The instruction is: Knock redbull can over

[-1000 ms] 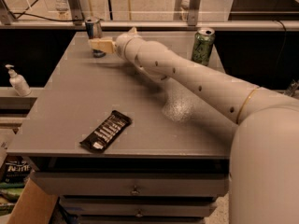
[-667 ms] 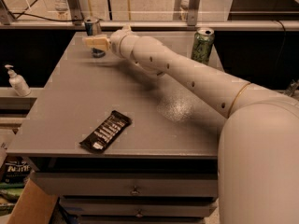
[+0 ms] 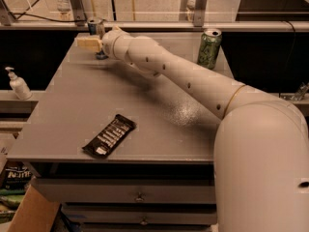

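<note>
Blue-and-silver redbull can (image 3: 95, 26) upright at the table's (image 3: 72, 111) far-left corner, gripper (image 3: 88, 42) low in front of it, apparently touching; can't tell if it's open or closed. Risk: low contact slides the can off the far edge instead of tipping it.

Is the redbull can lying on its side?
No, the redbull can stands upright at the table's far left corner, partly hidden behind the gripper.
</note>
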Available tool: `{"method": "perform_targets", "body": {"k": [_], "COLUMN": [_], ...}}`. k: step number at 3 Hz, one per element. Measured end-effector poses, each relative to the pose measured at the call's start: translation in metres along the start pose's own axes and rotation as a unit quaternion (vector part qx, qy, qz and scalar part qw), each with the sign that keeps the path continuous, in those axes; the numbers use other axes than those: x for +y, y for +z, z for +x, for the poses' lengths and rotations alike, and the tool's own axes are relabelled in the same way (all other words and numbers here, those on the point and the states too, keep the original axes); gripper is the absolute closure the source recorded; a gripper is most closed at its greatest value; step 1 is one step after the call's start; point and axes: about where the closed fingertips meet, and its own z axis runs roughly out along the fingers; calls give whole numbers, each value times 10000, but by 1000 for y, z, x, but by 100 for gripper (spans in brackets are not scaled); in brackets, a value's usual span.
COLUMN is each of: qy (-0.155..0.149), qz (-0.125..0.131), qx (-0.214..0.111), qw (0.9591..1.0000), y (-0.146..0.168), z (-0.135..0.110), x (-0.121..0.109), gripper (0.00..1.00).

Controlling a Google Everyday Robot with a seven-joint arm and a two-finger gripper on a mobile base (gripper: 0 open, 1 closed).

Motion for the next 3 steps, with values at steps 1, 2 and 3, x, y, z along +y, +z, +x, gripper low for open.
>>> {"method": "perform_targets", "body": {"k": [1, 2, 3], "qy": [104, 185, 246], "qz": [-20, 53, 201], "qx": [-8, -50, -147], "qw": [9999, 9998, 9994], "y": [-8, -23, -47], "z": [4, 5, -2], "x": [8, 11, 11], "gripper": [41, 64, 87]}}
